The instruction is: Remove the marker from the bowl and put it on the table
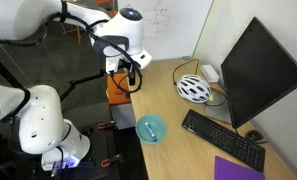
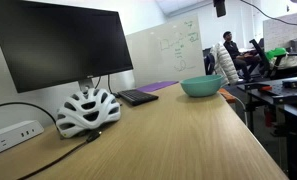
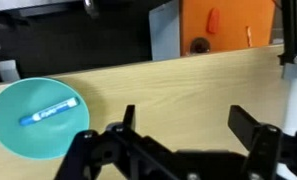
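The teal-blue bowl point(image 3: 35, 117) sits on the light wood table point(image 3: 188, 85) at the left of the wrist view, with the whitish-blue marker point(image 3: 48, 111) lying inside it. The bowl also shows in both exterior views point(image 1: 151, 128) point(image 2: 202, 86), near the table's edge; the marker point(image 1: 148, 129) is faintly visible in it. My gripper point(image 3: 184, 120) is open and empty, its two dark fingers wide apart over bare table, to the right of the bowl and well above it point(image 1: 126, 62).
A white bicycle helmet point(image 1: 194, 88) point(image 2: 86, 110) lies near a black monitor point(image 1: 258, 70). A black keyboard point(image 1: 223, 138) and a purple sheet point(image 1: 236, 169) lie by the front. An orange box point(image 3: 218, 25) stands beyond the table's edge.
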Available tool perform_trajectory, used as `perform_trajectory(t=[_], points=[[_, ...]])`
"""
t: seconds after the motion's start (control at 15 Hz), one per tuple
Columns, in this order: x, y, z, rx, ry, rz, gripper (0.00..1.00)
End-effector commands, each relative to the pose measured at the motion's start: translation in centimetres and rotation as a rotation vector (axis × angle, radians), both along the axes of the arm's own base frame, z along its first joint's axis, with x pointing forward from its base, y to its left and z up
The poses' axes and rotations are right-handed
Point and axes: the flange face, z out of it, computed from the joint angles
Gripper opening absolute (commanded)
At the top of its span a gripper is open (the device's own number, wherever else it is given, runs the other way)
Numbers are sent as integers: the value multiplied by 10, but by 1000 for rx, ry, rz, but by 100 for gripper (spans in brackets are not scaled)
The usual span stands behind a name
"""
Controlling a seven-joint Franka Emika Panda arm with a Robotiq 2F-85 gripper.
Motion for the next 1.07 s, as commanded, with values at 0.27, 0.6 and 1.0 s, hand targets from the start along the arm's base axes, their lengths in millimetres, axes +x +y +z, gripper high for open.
perform_trajectory(t=[0.27, 0.6, 1.0], points=[[8, -3, -4, -58, -64, -135, 100], [46, -43, -44, -101, -110, -400, 100], [81, -114, -124, -174, -87, -732, 100]])
